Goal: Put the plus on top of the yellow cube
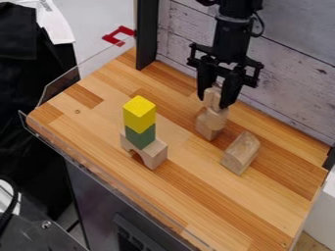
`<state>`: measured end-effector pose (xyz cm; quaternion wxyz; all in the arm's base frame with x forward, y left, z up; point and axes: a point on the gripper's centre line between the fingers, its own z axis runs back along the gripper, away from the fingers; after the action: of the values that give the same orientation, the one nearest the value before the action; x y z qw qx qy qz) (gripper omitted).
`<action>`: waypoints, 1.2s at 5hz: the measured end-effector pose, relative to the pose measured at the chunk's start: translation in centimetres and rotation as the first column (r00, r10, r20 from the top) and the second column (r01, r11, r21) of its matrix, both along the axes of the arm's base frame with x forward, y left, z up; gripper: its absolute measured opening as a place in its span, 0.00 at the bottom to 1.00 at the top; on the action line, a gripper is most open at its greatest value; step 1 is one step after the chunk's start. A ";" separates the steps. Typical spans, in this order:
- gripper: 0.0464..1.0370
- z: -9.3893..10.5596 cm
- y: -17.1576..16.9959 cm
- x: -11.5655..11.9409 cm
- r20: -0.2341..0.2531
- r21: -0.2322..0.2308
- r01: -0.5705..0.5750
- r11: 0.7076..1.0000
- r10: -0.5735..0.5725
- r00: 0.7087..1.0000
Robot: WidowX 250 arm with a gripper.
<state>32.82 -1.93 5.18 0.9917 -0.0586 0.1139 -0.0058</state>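
The black gripper (215, 96) hangs at the upper right of the board, with one finger against each side of the upper arm of a pale wooden plus (214, 115). The plus is upright, its lower part in front of or merging with a wooden block below; whether they touch I cannot tell. Left of the gripper, the yellow cube (139, 114) sits on a green block (140, 137), which rests on a wooden arch (154, 154). The yellow cube's top face is bare.
A wooden block with a rounded top (241, 153) lies right of and nearer than the gripper. The wooden tabletop (229, 206) has a clear plastic rim along its left and front edges. A whitish plank wall (281, 83) stands behind, with a black post at its left.
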 end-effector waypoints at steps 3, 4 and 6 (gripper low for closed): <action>0.42 6.5 3.1 -4.1 0.149 0.040 -0.036 0.999 0.029 0.988; 0.42 6.8 4.5 -7.5 0.136 0.061 -0.039 0.997 0.030 0.990; 0.42 5.3 6.0 -11.0 0.110 0.037 -0.047 0.998 0.043 0.993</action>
<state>21.86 4.11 10.51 0.9973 -0.0410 0.0583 0.0156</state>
